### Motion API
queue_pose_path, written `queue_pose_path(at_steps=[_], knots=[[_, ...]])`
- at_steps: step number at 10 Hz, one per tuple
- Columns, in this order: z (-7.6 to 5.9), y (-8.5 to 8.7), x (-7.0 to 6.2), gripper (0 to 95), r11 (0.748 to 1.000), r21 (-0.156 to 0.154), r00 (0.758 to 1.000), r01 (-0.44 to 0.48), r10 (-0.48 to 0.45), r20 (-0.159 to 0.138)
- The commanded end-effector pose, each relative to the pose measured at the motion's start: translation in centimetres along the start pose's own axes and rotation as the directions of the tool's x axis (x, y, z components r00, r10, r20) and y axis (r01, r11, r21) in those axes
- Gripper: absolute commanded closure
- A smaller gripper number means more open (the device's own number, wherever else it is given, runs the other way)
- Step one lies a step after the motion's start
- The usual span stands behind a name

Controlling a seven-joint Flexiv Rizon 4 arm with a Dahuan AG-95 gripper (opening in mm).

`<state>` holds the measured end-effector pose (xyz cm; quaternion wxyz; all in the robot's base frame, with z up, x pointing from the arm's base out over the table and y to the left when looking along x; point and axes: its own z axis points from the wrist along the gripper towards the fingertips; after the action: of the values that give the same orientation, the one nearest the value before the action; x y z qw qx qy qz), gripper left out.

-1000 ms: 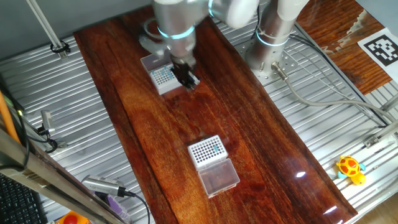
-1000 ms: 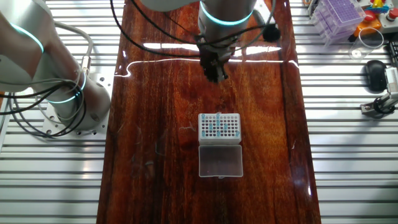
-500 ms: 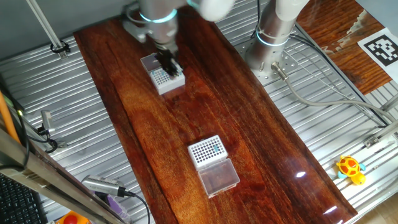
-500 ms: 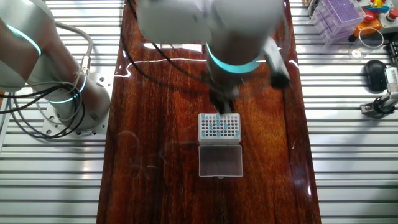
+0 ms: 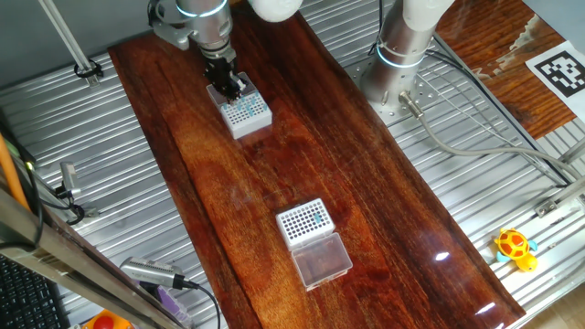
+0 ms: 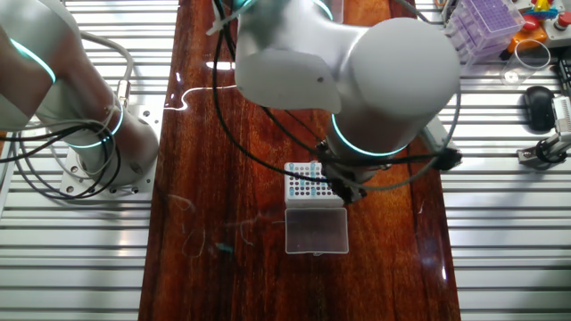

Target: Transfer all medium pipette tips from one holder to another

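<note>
Two white tip racks stand on the wooden board. The far rack (image 5: 247,111) holds several teal-blue medium pipette tips (image 5: 240,111). It also shows in the other fixed view (image 6: 303,182), with teal tips (image 6: 308,177) and its clear lid (image 6: 316,232) lying open beside it. The near rack (image 5: 303,220) has a few teal tips (image 5: 316,215) at its right corner and an open lid (image 5: 322,259). My gripper (image 5: 229,87) hangs over the far rack's back edge, fingers close together. In the other fixed view it (image 6: 343,186) sits at the rack's right side, and the arm hides much of the board. No tip shows between the fingers.
The arm's base (image 5: 395,64) stands on the slatted metal table to the board's right, with cables (image 5: 475,146) trailing from it. A yellow toy (image 5: 515,248) lies at the lower right. A purple rack (image 6: 486,22) and a mouse (image 6: 538,105) sit off the board.
The gripper has moved from beside the far rack's right corner across to its back edge. In the other fixed view the arm has swung down over the rack.
</note>
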<state>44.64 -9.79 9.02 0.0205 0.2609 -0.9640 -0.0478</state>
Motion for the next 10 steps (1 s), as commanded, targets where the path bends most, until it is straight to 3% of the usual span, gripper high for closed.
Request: queue_pose_path(at_steps=[1, 5, 10], knots=[[0.2, 1.4, -0.5, 76.0, 1.000, -0.003, 1.000, -0.011, 0.011, -0.002], [0.1, 1.2, -0.9, 76.0, 1.000, 0.009, 1.000, 0.011, -0.011, -0.006], [0.0, -1.0, -0.9, 76.0, 0.996, 0.033, 0.996, 0.083, -0.083, -0.012]])
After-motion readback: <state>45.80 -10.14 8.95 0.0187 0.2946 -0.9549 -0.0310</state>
